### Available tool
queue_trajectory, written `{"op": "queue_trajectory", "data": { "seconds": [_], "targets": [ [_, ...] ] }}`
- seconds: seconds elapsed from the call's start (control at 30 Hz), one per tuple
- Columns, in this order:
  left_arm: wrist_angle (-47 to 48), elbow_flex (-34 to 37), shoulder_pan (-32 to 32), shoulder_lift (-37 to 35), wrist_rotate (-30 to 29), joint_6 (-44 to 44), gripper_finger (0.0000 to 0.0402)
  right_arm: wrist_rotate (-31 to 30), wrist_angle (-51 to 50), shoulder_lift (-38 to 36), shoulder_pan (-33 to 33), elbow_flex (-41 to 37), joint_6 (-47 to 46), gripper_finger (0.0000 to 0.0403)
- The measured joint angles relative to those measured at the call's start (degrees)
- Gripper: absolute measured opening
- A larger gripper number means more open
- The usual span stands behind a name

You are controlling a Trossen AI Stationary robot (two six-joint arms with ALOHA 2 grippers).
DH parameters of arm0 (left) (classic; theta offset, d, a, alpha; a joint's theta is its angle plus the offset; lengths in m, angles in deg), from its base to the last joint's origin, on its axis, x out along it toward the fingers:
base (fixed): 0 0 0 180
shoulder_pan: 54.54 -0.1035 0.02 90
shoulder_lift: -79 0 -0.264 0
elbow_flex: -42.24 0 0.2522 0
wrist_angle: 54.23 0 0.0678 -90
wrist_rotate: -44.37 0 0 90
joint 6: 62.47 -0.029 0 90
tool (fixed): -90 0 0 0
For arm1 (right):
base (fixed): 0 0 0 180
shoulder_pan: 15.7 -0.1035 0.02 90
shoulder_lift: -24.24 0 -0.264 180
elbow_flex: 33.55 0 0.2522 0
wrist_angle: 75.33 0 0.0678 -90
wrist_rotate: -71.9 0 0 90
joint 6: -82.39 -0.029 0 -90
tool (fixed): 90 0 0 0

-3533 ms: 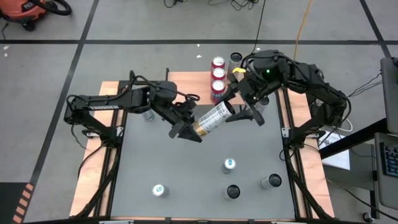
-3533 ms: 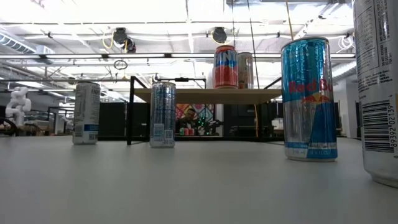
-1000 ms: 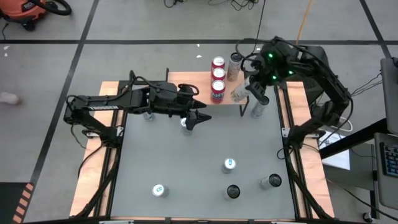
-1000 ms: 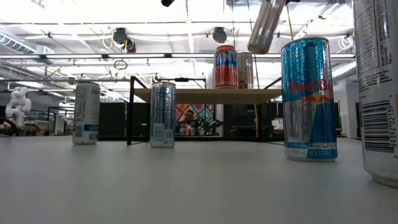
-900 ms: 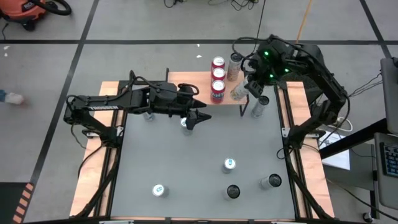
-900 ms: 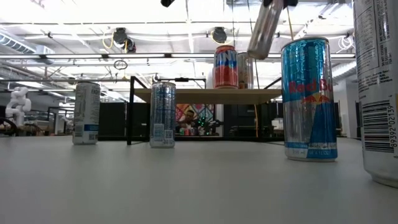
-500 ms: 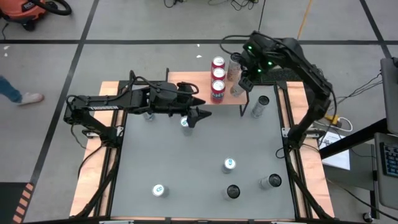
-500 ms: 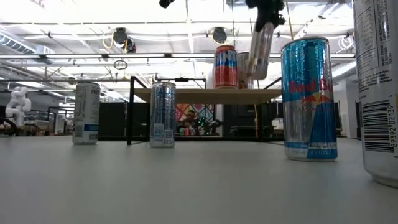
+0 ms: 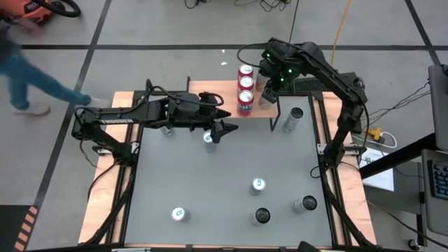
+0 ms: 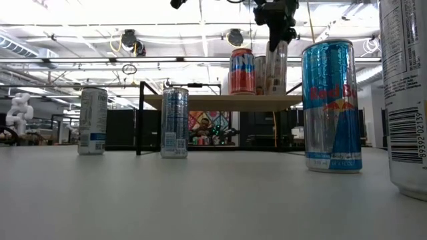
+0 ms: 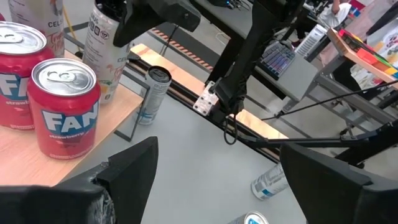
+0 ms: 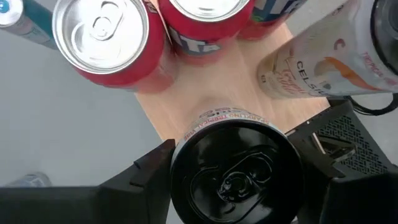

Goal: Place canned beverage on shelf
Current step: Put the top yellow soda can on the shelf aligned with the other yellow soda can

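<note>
Black-topped can (image 12: 235, 168) stands upright at the shelf's (image 9: 222, 90) right end, right gripper (image 9: 270, 82) fingers pinching its sides, red cans (image 9: 245, 87) just left. Left gripper (image 9: 222, 131) hangs over the counter (image 9: 210, 196) near a blue-topped can (image 9: 208, 138), fingers spread.

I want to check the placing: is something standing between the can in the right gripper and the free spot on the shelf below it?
Nothing visible does. The right gripper holds the can upright over bare wood of the shelf. The red cans and another Celsius can stand beside that spot, not on it.
</note>
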State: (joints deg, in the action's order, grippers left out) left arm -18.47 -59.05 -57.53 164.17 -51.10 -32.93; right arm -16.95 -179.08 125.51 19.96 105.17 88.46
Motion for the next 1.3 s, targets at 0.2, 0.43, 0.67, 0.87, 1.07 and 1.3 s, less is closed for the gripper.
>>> {"op": "queue_trajectory", "data": {
  "seconds": [0.2, 0.43, 0.67, 0.87, 1.07, 1.3],
  "targets": [
    [0.0, 0.0, 0.0, 0.0, 0.1, -0.3, 0.0338, -2.5, 0.0, 0.1, 0.0, 0.0, 0.7, 0.0210],
    [0.0, 0.0, 0.0, 0.0, 1.0, -0.4, 0.0338, -2.6, 1.3, 0.1, 0.0, 0.0, 1.1, 0.0232],
    [0.0, 0.0, 0.0, 0.0, 1.1, -0.4, 0.0338, -2.6, 2.7, 0.1, 0.0, 0.0, 0.9, 0.0237],
    [0.0, 0.0, 0.0, 0.0, 1.8, -0.4, 0.0338, -2.6, 3.7, 0.1, 0.0, 0.0, 1.0, 0.0237],
    [0.9, 0.0, 0.0, 0.0, 2.3, -0.4, 0.0338, -2.6, 4.9, 0.1, 0.0, 0.0, 1.0, 0.0237],
    [1.7, 0.0, 0.0, 0.0, 2.3, -0.4, 0.0338, -2.6, 4.5, 0.9, 0.0, 0.0, 1.0, 0.0238]
  ]
}}
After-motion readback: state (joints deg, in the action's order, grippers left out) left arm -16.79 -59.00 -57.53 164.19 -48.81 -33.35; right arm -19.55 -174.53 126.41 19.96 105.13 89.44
